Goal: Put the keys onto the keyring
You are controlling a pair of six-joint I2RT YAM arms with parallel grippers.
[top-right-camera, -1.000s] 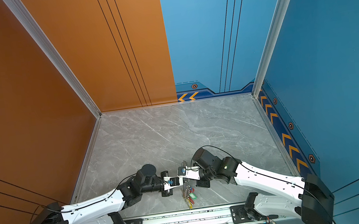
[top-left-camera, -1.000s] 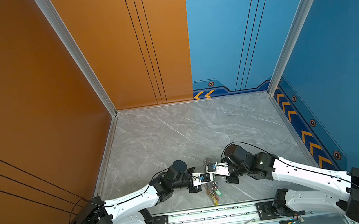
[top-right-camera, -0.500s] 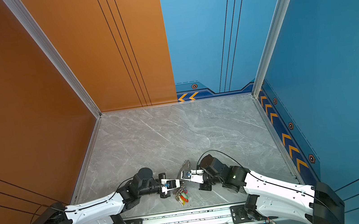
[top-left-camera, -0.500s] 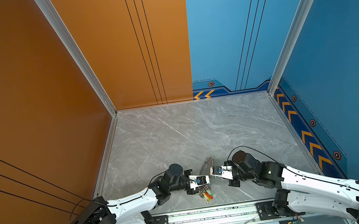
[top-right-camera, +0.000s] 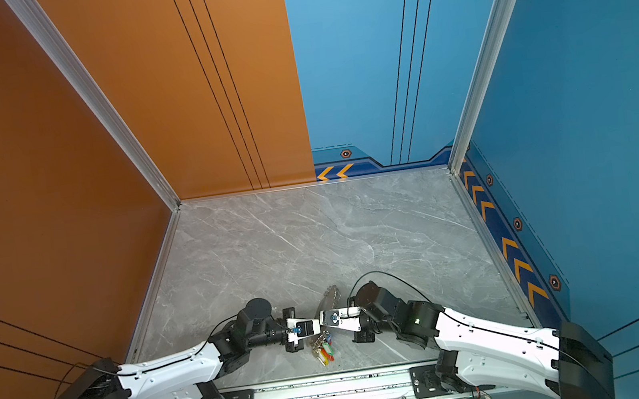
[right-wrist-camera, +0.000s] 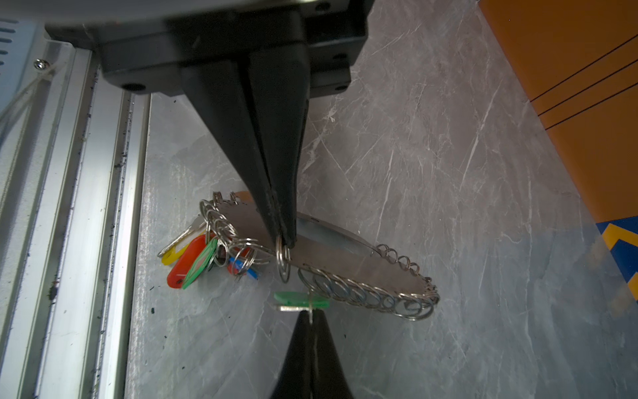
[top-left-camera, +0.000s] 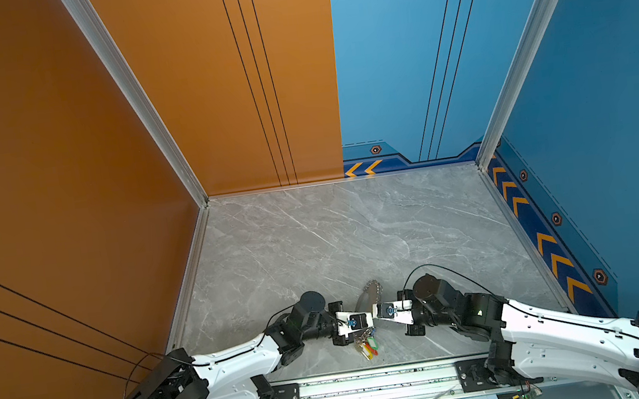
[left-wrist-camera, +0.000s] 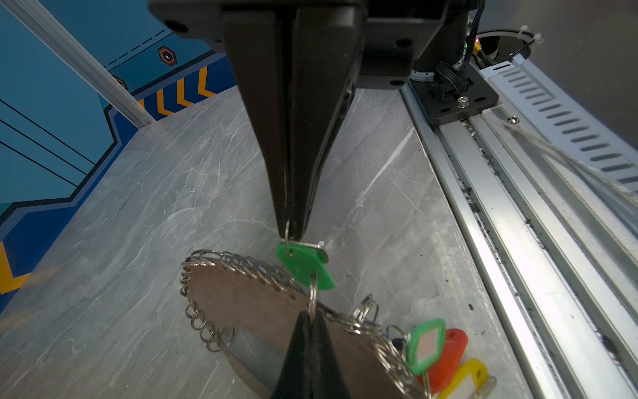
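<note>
L fingers (left-wrist-camera: 299, 349): together, clamped on keyring (left-wrist-camera: 241, 300) by one silver edge ring (right-wrist-camera: 283, 259). Keyring: over near edge of bench (top-left-camera: 313, 230), between both arms, tilted, edge-on in both top views. Other keys (right-wrist-camera: 193, 259) (red, yellow, green, blue tags): bunched at low end nr rail, apparently already on. Green key (left-wrist-camera: 305, 266): just beside held ring, not seen threaded. R fingers (right-wrist-camera: 299, 349): together, clamped on small metal loop at green key's top.

Step judged: threading green key onto held ring.

Recommend: hold L grip steady w/ ring's split toward R side; feed loop in edge-first w/ small twist, no hard pull. Risk: thin wire slipping from either grip. Verify via wrist views; top views too coarse.
</note>
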